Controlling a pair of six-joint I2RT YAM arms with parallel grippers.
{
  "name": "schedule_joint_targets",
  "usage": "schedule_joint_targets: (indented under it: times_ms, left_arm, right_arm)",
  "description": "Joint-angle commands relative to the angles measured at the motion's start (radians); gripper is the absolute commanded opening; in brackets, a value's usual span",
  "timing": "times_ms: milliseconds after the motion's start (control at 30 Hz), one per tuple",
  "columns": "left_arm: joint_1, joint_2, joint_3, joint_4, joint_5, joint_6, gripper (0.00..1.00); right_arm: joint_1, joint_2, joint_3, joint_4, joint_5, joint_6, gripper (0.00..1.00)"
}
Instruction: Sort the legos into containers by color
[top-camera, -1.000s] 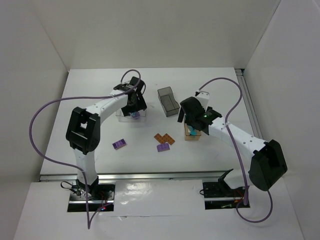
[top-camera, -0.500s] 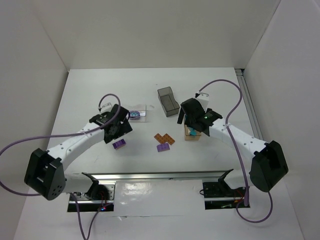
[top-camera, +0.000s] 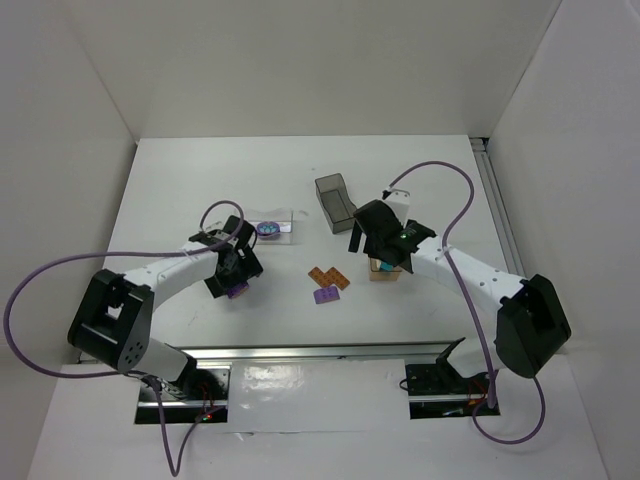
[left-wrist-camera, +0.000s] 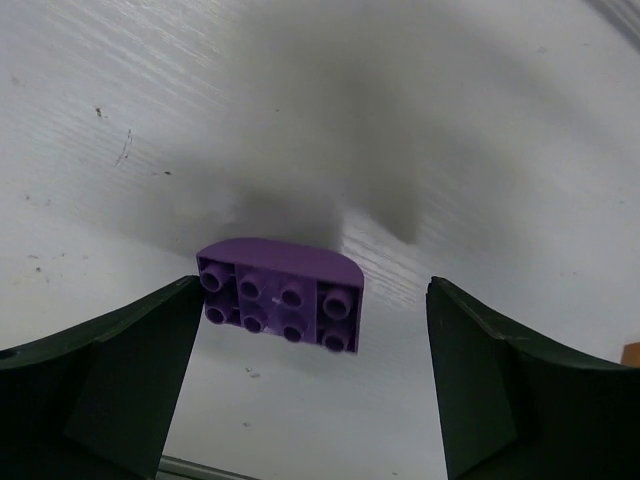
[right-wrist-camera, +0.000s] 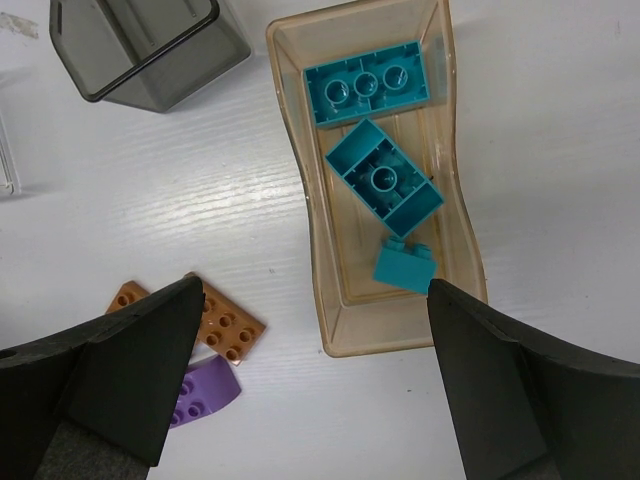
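Observation:
A purple lego (left-wrist-camera: 280, 300) lies studs-up on the table between the fingers of my open left gripper (left-wrist-camera: 310, 400), which hangs just above it (top-camera: 236, 274). The clear container (top-camera: 285, 228) holds a purple oval lego (top-camera: 268, 229). My right gripper (right-wrist-camera: 310, 390) is open and empty above the near end of the tan container (right-wrist-camera: 455, 200), which holds three teal legos (right-wrist-camera: 366, 83). From above, the right gripper (top-camera: 378, 250) covers much of that tan container (top-camera: 385, 272). Orange legos (top-camera: 328, 277) and another purple lego (top-camera: 326, 295) lie mid-table.
The dark grey container (top-camera: 336, 202) stands empty behind the tan one and shows again in the right wrist view (right-wrist-camera: 140, 45). An orange lego (right-wrist-camera: 225, 325) and a purple lego (right-wrist-camera: 205, 395) lie just left of the tan container. White walls enclose the table.
My left arm left the clear container, where a purple oval lego now lies, swung near-left to the loose purple lego and opened fully. The right gripper barely moved.

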Motion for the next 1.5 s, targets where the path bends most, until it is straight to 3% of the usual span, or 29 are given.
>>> schedule_joint_targets:
  times_ms: [0, 300, 500, 733, 867, 1033, 1233, 1300, 1400, 1467]
  left_arm:
    - [0.012, 0.03, -0.01, 0.03, 0.029, 0.004, 0.97]
    - [0.012, 0.027, -0.019, 0.021, -0.006, -0.006, 0.77]
    - [0.012, 0.005, 0.002, 0.01, -0.006, 0.017, 0.5]
    - [-0.007, -0.067, 0.134, -0.025, -0.015, 0.077, 0.5]
    - [-0.007, -0.023, 0.261, -0.039, -0.049, 0.112, 0.5]
    - [0.016, 0.167, 0.489, -0.071, -0.083, 0.18, 0.51]
    - [0.047, 0.319, 0.63, -0.106, -0.113, 0.227, 0.55]
    - [0.079, 0.349, 0.651, -0.106, -0.113, 0.237, 0.69]
    - [0.104, 0.381, 0.676, -0.106, -0.094, 0.246, 0.98]
    - [0.104, 0.381, 0.686, -0.106, -0.093, 0.257, 1.0]
  right_arm:
    - [0.018, -0.008, 0.021, 0.023, 0.023, 0.013, 1.0]
    - [0.019, -0.008, 0.012, 0.023, 0.023, 0.013, 1.0]
    - [0.019, -0.008, 0.012, 0.023, 0.023, 0.013, 1.0]
    - [0.019, -0.008, 0.012, 0.014, 0.032, 0.013, 1.0]
    - [0.019, -0.017, 0.012, 0.014, 0.032, 0.013, 1.0]
    - [0.019, -0.028, 0.012, -0.004, 0.032, 0.013, 1.0]
    - [0.019, -0.047, -0.008, -0.004, 0.043, 0.013, 1.0]
    - [0.019, -0.047, -0.008, -0.004, 0.043, 0.013, 1.0]
    - [0.019, -0.036, -0.008, -0.004, 0.052, 0.013, 1.0]
    - [0.019, -0.036, -0.008, -0.004, 0.052, 0.013, 1.0]
